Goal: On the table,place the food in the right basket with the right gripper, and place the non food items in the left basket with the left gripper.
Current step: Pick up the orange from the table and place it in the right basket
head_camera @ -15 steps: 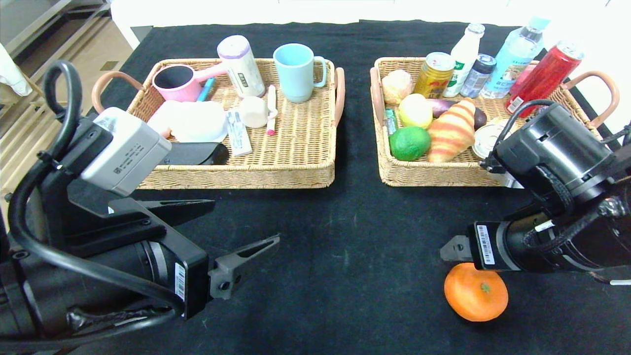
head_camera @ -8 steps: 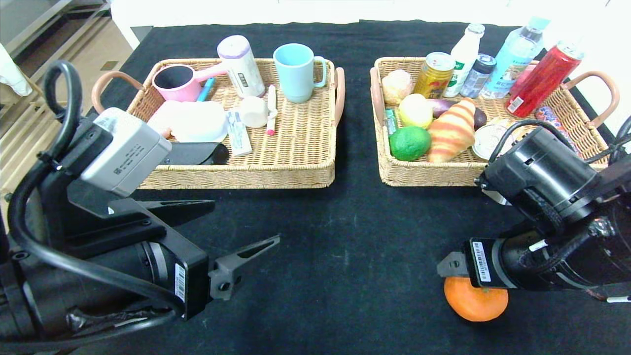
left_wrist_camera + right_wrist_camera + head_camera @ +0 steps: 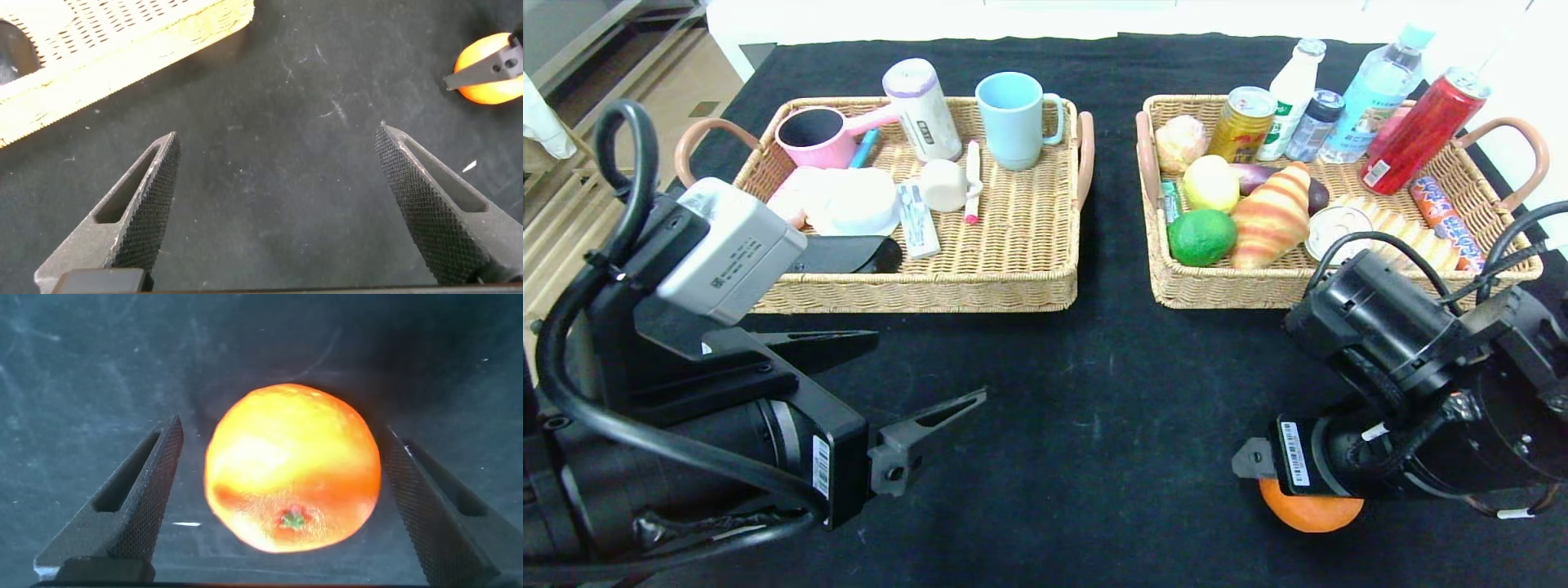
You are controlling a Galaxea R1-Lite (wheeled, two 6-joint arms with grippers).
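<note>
Fingers (image 3: pixel 155 498) of the right gripper (image 3: pixel 282 498) are spread around the orange (image 3: pixel 292 467) (last loose item, nothing gripped); both baskets are otherwise filled.

The right gripper (image 3: pixel 282 498) is low over the surface at the near right, its fingers (image 3: pixel 139 498) spread wide apart and pointing down. Its arm reaches in from the right edge, wrist bent downward. The left gripper (image 3: pixel 286 204) sits at the near left, angled toward the middle, fingers (image 3: pixel 927 429) also spread wide, holding nothing.
</note>
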